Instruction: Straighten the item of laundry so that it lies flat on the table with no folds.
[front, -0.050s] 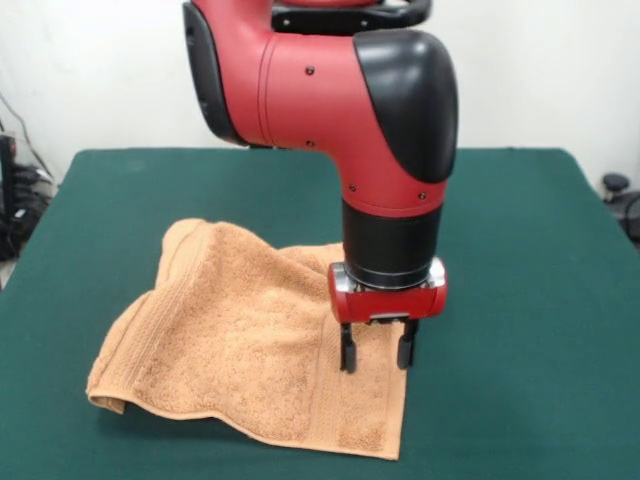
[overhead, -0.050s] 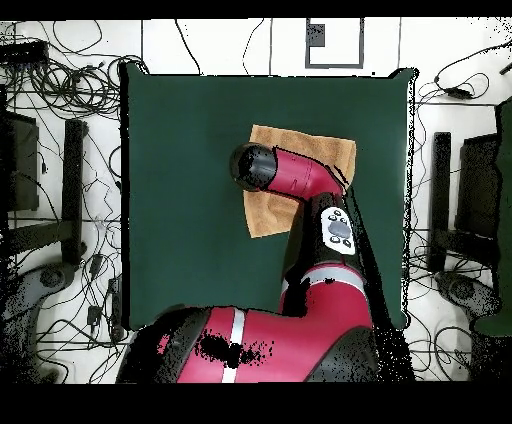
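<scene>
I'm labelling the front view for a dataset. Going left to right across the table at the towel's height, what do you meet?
Bare green table → folded-under corner of the orange-tan towel → the towel's rumpled middle → open pincer over the towel's right ribbed band → bare table again.

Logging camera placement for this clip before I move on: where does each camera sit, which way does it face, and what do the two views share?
Front view: sits across the table, facing the robot; looks at the orange-tan terry towel on the dark green felt-topped table; shows the red and black arm's lower links and the open gripper just above the towel.
Overhead view: sits above, looking straight down; shows the table, the towel partly hidden under the arm, and the robot's base at the bottom.
Shared: towel, table, arm; the overhead view is turned half round.
</scene>
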